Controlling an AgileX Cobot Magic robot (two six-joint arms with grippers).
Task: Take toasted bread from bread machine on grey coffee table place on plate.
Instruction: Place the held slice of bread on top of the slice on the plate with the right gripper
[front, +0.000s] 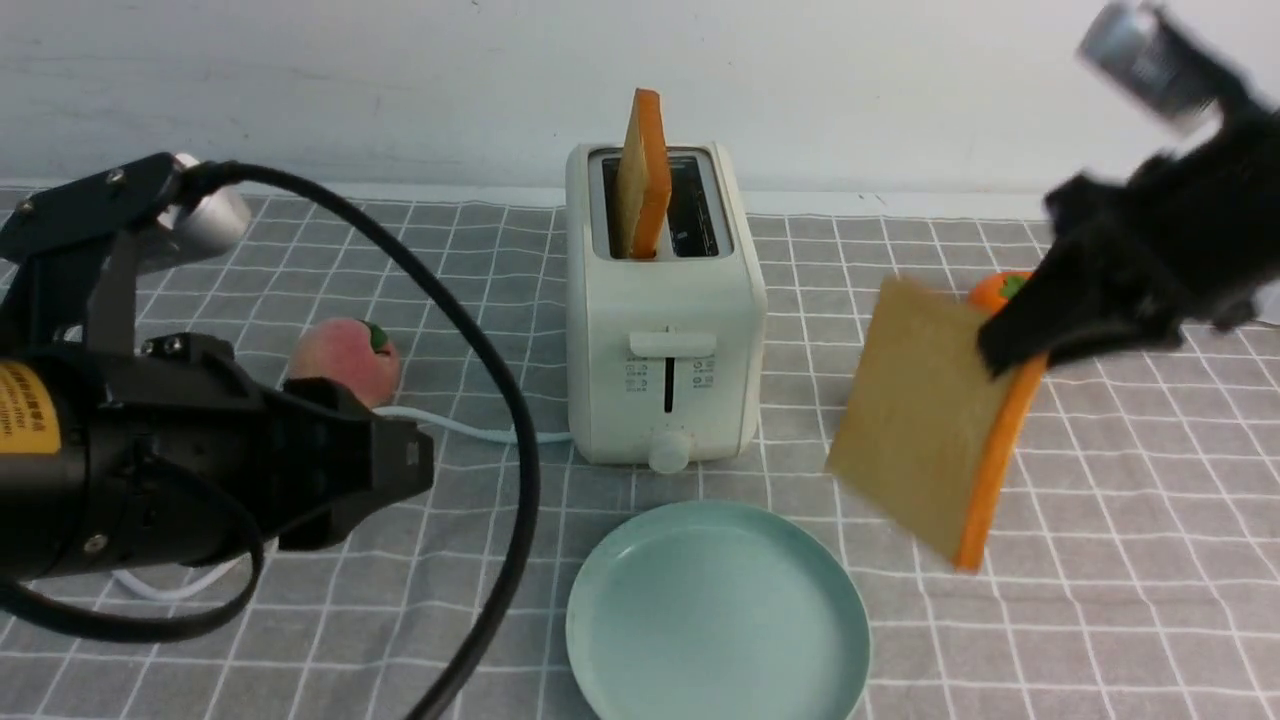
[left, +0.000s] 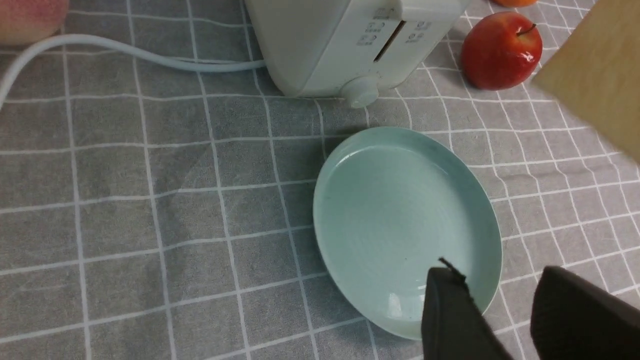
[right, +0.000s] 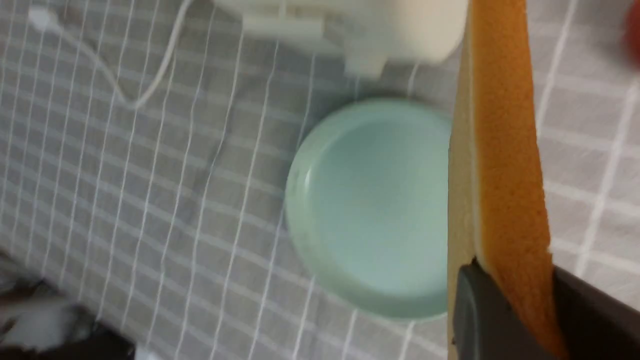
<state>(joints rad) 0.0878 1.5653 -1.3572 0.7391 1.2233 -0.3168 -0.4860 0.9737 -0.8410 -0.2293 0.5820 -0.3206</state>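
Observation:
My right gripper (front: 1010, 350) is shut on one slice of toasted bread (front: 930, 420) and holds it tilted in the air, right of the bread machine (front: 665, 340) and up to the right of the plate (front: 715, 615). In the right wrist view the slice's orange crust (right: 505, 150) runs between the fingers (right: 480, 310), with the plate (right: 370, 210) below it. A second slice (front: 643, 190) stands in the bread machine's left slot. My left gripper (left: 500, 280) is open and empty, high over the grey coffee table (front: 1100, 600), left of the plate.
A peach (front: 345, 358) lies left of the bread machine, beside its white cord (front: 450, 425). A red apple (left: 501, 50) sits to the machine's right, and an orange fruit (front: 1000, 290) shows behind the held slice. My left arm's black cable (front: 505, 400) loops over the table.

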